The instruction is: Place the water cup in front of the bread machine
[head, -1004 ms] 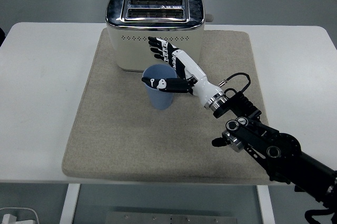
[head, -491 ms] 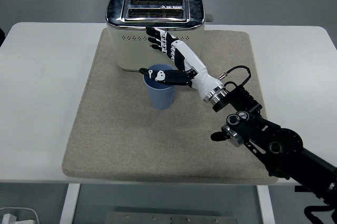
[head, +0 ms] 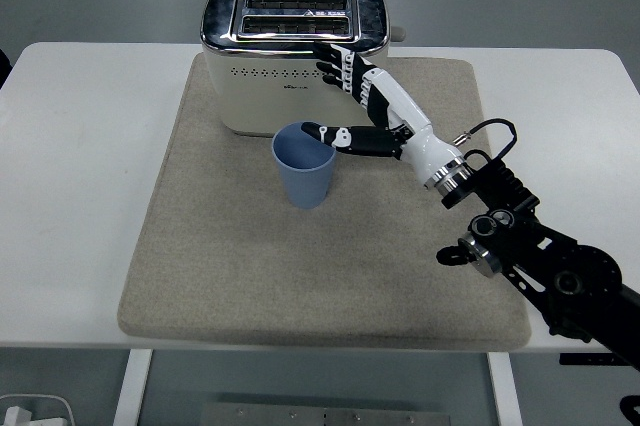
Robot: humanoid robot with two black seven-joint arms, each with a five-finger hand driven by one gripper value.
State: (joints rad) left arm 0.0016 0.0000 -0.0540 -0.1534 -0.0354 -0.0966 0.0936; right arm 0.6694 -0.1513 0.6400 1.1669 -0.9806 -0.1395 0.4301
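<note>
A blue water cup (head: 304, 166) stands upright on the beige mat (head: 200, 246), just in front of the cream and chrome bread machine (head: 292, 51). My right hand (head: 345, 106) hovers to the right of the cup with its fingers spread and holding nothing. Its thumb (head: 335, 135) reaches toward the cup's rim, while the other fingers (head: 338, 61) rise in front of the machine's right side. The cup stands free of the hand. My left arm is out of sight.
The white table (head: 80, 146) extends on both sides of the mat. My right forearm (head: 530, 256) crosses the mat's right front corner, with a black cable looping above the wrist.
My right hand has pulled away to the right and lifted, leaving the cup standing alone where it was. The cup has not moved.
</note>
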